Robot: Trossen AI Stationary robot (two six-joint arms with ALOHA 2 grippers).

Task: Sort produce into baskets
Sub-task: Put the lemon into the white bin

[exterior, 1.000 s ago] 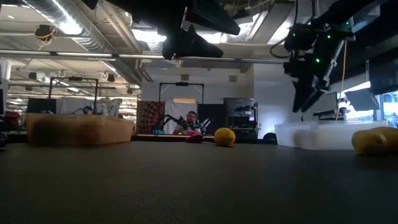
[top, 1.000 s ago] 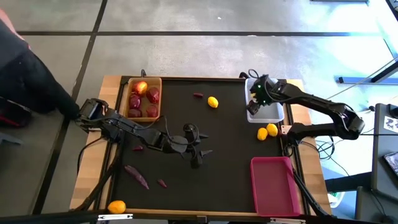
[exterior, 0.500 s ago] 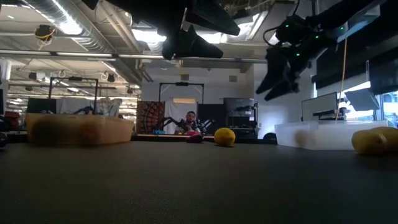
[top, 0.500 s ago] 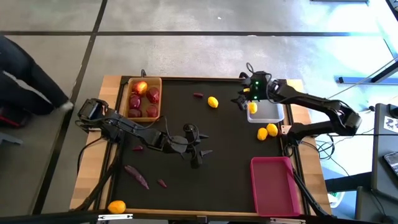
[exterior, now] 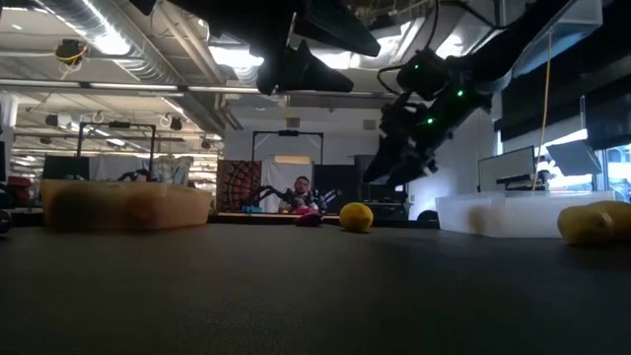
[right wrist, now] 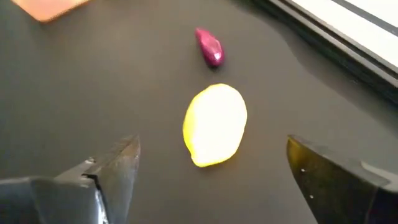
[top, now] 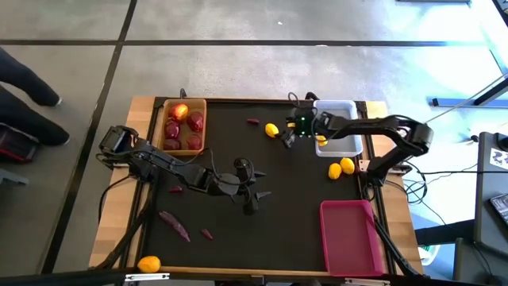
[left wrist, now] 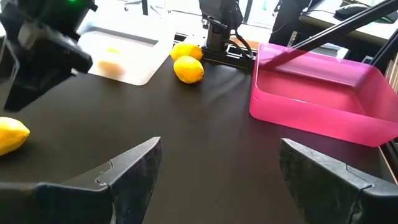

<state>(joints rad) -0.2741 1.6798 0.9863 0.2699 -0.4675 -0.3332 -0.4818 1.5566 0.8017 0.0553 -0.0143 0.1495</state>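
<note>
High view: right gripper point(top: 287, 137) sits just beside the white basket point(top: 336, 137), on its side toward the wooden basket point(top: 182, 125), next to a yellow fruit point(top: 272, 130) on the mat. One yellow fruit lies inside the white basket, two more point(top: 340, 168) on the mat between it and the pink basket point(top: 352, 236). Wooden basket holds red round fruits. Left gripper point(top: 252, 196) waits mid-mat, well away from the white basket; purple pieces point(top: 176, 225) and an orange fruit point(top: 148, 263) lie farther still.

Low view: adds height, right gripper point(exterior: 389, 168) is off the mat, above that yellow fruit point(exterior: 356, 217).

Left wrist view: fingers point(left wrist: 134, 174) spread, nothing between them; shows the pink basket point(left wrist: 323, 93) has nothing in it, plus the fruit inside the white basket point(left wrist: 118, 50).

Right wrist view: fingers point(right wrist: 112, 171) wide apart, holding nothing, yellow fruit point(right wrist: 214, 124) framed between them, a purple-red piece point(right wrist: 209, 47) just beyond.
</note>
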